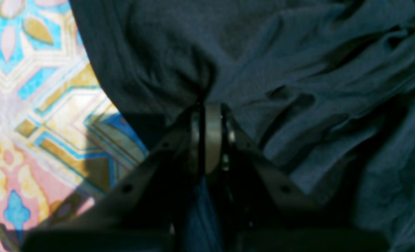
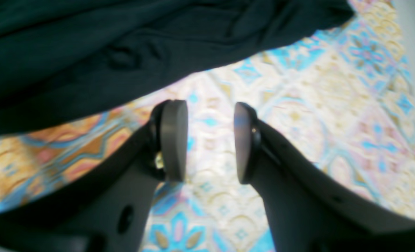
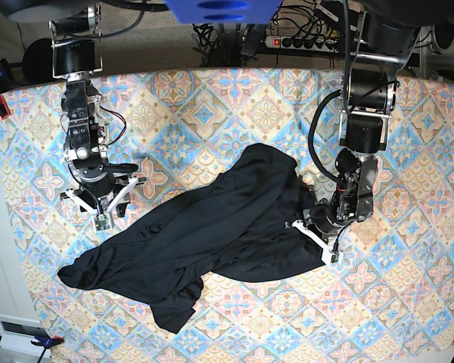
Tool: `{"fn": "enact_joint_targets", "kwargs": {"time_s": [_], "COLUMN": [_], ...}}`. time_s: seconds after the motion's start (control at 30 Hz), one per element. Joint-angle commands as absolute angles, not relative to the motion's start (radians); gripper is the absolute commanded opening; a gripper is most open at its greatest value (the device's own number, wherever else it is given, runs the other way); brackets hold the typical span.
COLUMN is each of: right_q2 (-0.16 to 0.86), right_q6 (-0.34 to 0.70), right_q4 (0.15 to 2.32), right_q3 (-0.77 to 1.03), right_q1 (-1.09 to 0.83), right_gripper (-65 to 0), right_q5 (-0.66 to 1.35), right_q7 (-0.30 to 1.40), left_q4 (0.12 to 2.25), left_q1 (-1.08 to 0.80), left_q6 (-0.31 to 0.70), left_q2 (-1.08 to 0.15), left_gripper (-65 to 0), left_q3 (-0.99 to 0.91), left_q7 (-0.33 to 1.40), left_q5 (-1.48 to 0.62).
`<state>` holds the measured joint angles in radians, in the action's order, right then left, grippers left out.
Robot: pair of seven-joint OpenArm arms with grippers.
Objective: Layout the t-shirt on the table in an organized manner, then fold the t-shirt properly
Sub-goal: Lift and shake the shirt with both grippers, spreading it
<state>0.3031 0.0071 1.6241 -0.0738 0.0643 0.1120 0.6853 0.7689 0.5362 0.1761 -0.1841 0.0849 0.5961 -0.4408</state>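
Your left gripper: jaws pinched tight on a bunch of the t-shirt, fabric puckering just ahead of the tips. Right gripper: jaws apart w/ nothing between, bare counter under them, t-shirt edge just beyond. Shirt lies crumpled mid-counter.

Bright, even light floods the table in the base view, corners bowing slightly. Both wrist views go soft and blurry; the t-shirt reads murky, a dark shadow just left of it.
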Motion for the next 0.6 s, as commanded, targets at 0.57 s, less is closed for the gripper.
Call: {"fn": "enact_joint_targets", "kwargs": {"time_s": [0.57], "right_q2": [0.288], "right_q6": [0.005], "right_q4": [1.646], "right_q3": [-0.117], "right_q1": [0.007], "right_gripper": [-44.3], "right_q5": [0.111], "right_q7": [0.664], "left_q4": [0.776], "left_q1": [0.765], "left_q6": [0.165], "left_q2": [-0.495], "left_gripper": [-65.0], "left_q3": [-0.12], "left_q7": [0.458], "left_q5": [-0.426]}}
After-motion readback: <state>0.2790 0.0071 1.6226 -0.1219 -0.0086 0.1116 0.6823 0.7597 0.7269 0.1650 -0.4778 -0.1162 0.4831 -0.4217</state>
